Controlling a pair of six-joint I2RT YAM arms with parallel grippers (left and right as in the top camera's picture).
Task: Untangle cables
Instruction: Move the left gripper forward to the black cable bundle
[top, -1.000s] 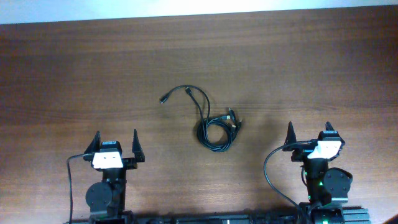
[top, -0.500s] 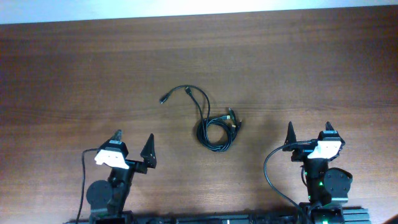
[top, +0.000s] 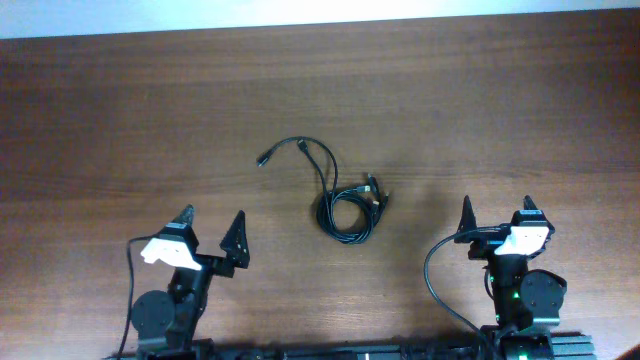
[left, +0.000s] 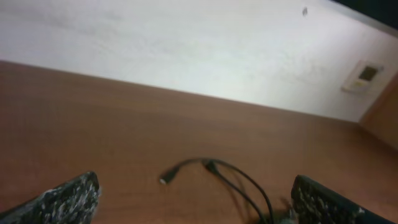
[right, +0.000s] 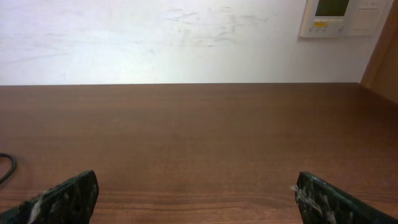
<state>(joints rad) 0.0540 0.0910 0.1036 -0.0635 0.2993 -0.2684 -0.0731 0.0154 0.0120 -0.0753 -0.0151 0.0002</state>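
**Operator:** State the layout, largest item first.

**Technician:** The table (top: 100, 120) carries everything. The cables (top: 330, 185) lie as one black bundle near its middle. The reference point is the coil (top: 348, 212), a tight loop of several turns. All other positions are given from it.

**Operator:** Gripper positions and states?

**Technician:** The left gripper (top: 212, 214) sits left of the coil and slightly nearer the arm bases, well apart from it. Its jaws are spread wide and hold nothing. The right gripper (top: 497, 205) sits right of the coil, also well apart, also wide and empty.

**Operator:** Which is nearer?

**Technician:** The gaps look about equal from overhead, so neither can be called nearer with confidence. The difference is in aim. The left gripper is angled toward the coil, and its wrist camera frames the cables (left: 217, 174) between its fingers (left: 62, 199). The right wrist camera shows only a sliver of cable (right: 6, 165) at its left edge.

**Operator:** Long axis of the bundle?

**Technician:** Diagonal. A free strand (top: 310, 150) runs up and left from the coil and ends in a small plug (top: 265, 158). The left arm appears better placed to reach it.
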